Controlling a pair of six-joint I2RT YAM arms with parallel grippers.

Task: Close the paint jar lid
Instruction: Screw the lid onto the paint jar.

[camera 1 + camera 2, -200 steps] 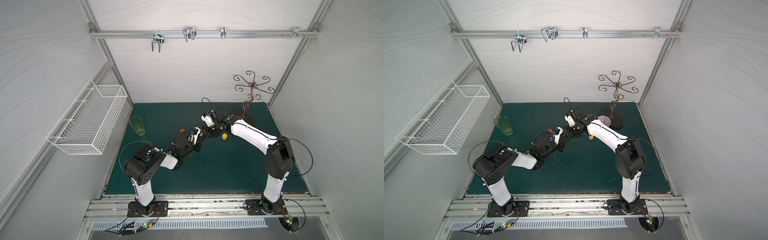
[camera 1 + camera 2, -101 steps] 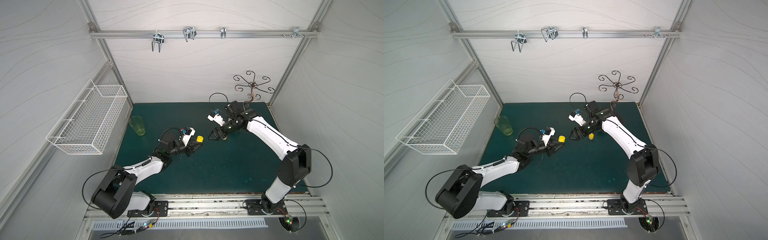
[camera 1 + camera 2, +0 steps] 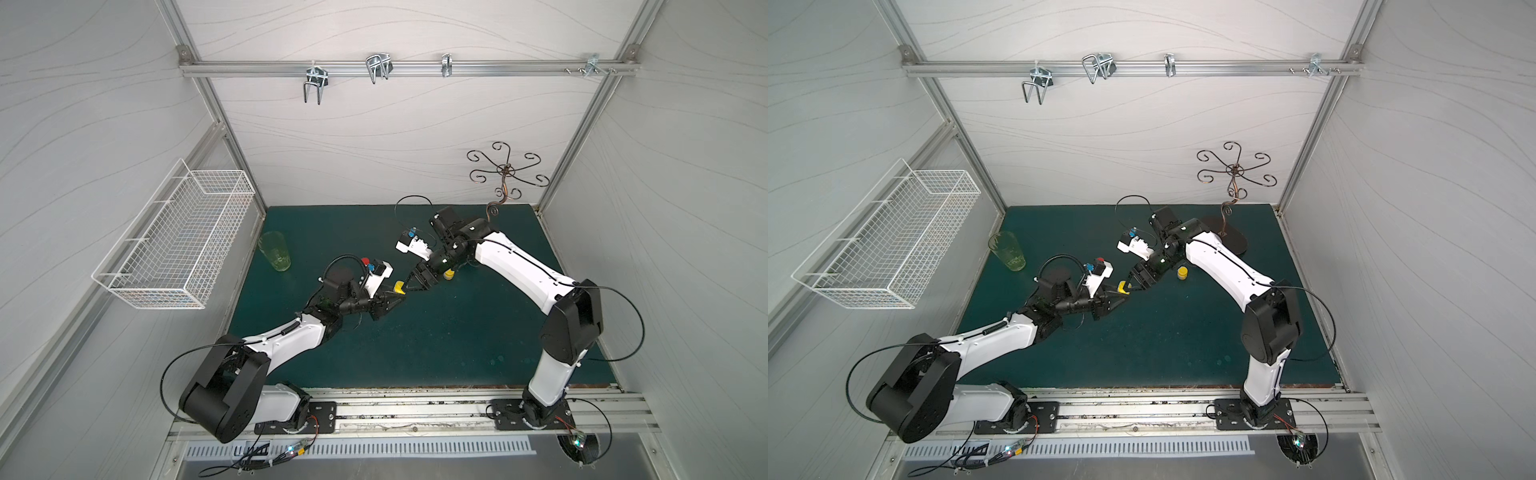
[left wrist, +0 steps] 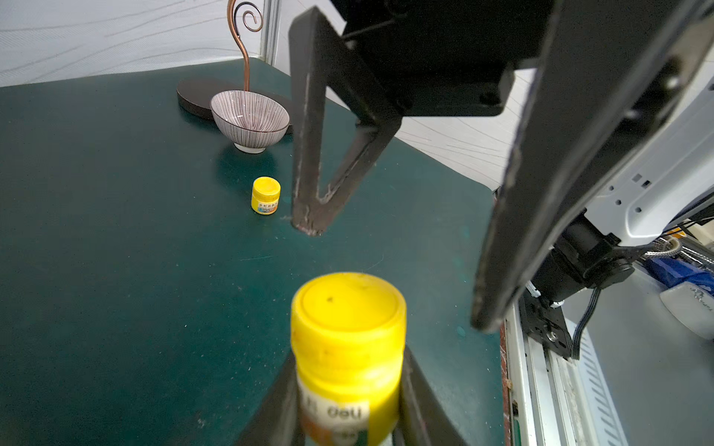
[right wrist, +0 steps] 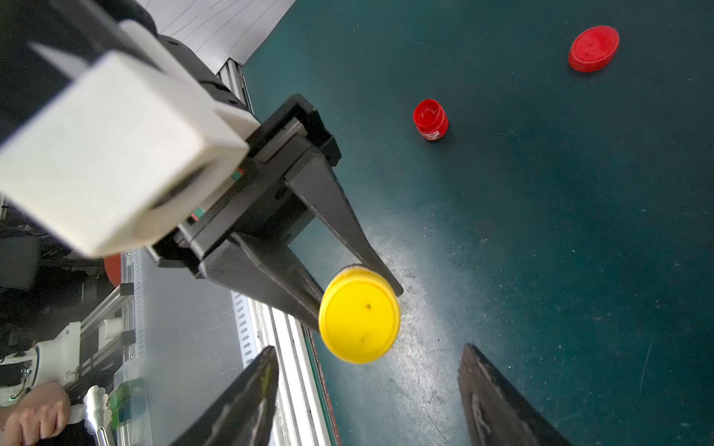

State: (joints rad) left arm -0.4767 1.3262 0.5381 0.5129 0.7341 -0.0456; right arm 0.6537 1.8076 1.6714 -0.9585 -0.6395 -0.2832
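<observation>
A yellow paint jar (image 4: 347,386) with a yellow lid (image 4: 347,305) on top is held above the green mat, and my left gripper (image 4: 347,353) is shut on its body. Both top views show the jar (image 3: 399,286) (image 3: 1122,286) near the middle of the mat. In the right wrist view the lid (image 5: 359,316) faces the camera. My right gripper (image 5: 369,349) is open, its fingers (image 5: 247,397) on either side in front of the lid and not touching it. In a top view the right gripper (image 3: 415,286) points at the jar.
A second small yellow jar (image 3: 449,274) (image 4: 266,195) stands on the mat behind the right gripper. A striped bowl (image 4: 250,117) and a copper hook stand (image 3: 1233,174) are at the back right. A red jar (image 5: 430,119), a red lid (image 5: 594,48) and a green cup (image 3: 275,251) sit further left.
A second ago both grippers met at the jar. They then drew apart, the left keeping the jar. The right gripper has since come back close to the lid, open.
</observation>
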